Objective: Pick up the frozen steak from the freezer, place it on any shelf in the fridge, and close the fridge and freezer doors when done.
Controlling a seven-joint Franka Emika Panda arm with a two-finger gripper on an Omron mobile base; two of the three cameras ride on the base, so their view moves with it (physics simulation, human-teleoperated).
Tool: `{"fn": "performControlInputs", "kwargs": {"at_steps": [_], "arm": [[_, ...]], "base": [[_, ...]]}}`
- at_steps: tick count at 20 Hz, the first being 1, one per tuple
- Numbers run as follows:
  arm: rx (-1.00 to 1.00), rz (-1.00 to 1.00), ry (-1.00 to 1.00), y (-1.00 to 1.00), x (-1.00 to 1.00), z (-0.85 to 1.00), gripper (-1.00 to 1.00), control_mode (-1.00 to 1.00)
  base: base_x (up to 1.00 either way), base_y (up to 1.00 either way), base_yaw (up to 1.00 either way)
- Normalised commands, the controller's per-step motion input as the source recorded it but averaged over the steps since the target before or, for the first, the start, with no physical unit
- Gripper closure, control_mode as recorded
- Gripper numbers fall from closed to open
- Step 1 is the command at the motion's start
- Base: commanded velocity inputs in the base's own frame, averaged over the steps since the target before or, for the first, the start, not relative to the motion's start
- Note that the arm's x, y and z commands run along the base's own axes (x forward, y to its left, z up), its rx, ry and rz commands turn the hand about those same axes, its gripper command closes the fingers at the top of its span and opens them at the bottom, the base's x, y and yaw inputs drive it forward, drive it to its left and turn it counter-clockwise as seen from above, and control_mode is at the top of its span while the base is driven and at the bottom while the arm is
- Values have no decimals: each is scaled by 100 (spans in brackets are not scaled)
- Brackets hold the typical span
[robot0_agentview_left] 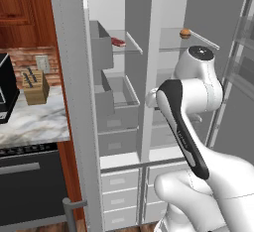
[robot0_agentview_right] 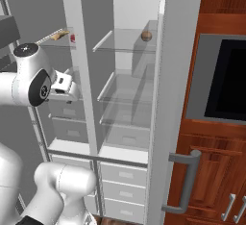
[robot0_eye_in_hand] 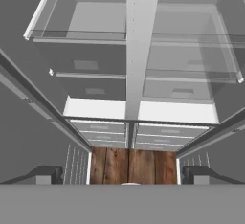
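Left base view: frozen steak (robot0_agentview_left: pixel 118 41) on freezer (robot0_agentview_left: pixel 115 92) top glass shelf | hamburger on fridge (robot0_agentview_left: pixel 188 52) shelf | my gripper (robot0_eye_in_hand: pixel 123 174) wide open, empty | both doors open

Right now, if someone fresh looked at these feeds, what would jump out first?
The tall grey unit stands wide open, both doors swung out. The frozen steak lies on an upper glass shelf of the narrower freezer, and a small hamburger sits on the top shelf of the wider fridge. The white arm rises before the compartments, its gripper open.
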Motion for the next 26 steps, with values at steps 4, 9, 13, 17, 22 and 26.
{"fn": "performControlInputs", "kwargs": {"at_steps": [4, 9, 13, 17, 22, 26], "arm": [[0, 0, 0, 0, 0, 0, -100, -100], [0, 0, 0, 3, 0, 0, -100, -100], [0, 0, -1, 11, 0, 0, -100, -100], [0, 0, 0, 19, 0, 0, -100, -100], [0, 0, 0, 8, 0, 0, -100, 100], [0, 0, 0, 0, 0, 0, -100, 100]], "base": [[0, 0, 0], [0, 0, 0], [0, 0, 0], [0, 0, 0], [7, 29, 0], [27, 25, 0]]}}
